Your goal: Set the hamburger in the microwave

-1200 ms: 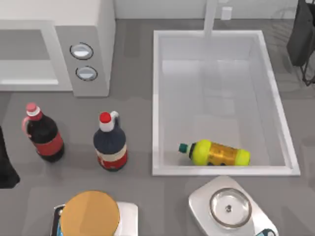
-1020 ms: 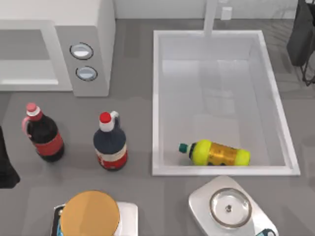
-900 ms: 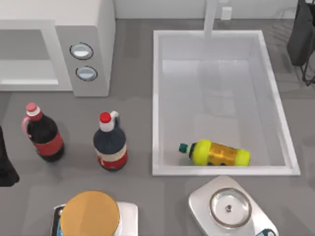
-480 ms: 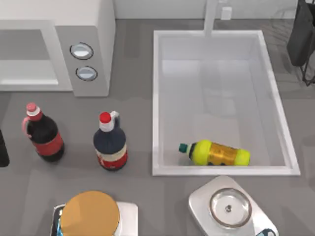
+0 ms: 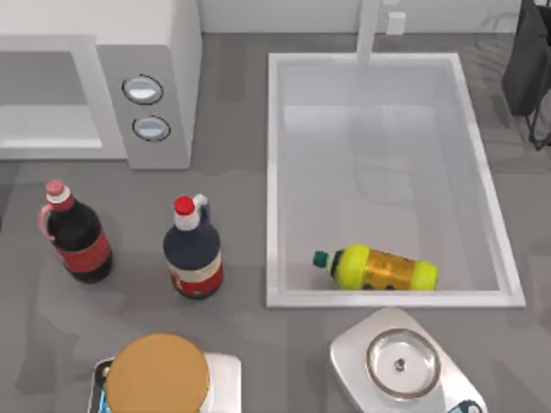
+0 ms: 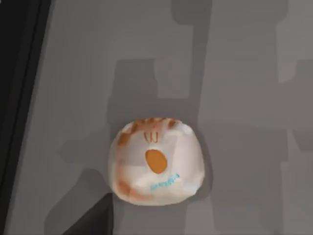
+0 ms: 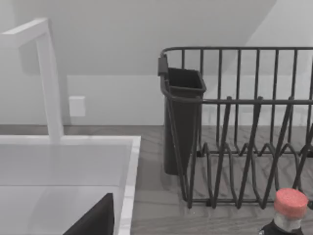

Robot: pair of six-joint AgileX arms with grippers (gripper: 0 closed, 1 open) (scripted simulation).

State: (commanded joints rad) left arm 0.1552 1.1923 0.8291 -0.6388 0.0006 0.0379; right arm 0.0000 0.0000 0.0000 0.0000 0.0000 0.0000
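You have the hamburger (image 5: 158,375) on the desk (image 5: 241,327), seen only in the left wrist view. The microwave (image 5: 95,82) sits at 10 o'clock, two dials facing up. Cola bottles (image 5: 76,234) stand in front of it. A yellow bottle (image 5: 379,268) lies in the sink (image 5: 274,172). Left wrist view: a wrapped bun (image 6: 156,169) on grey desk. Tool state on either arm: cannot tell

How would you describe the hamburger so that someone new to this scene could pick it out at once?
Look in the left wrist view, not the top view. The hamburger sits there on the bare desk: a round white wrapped bun with orange-brown patches, an orange spot and small teal writing.
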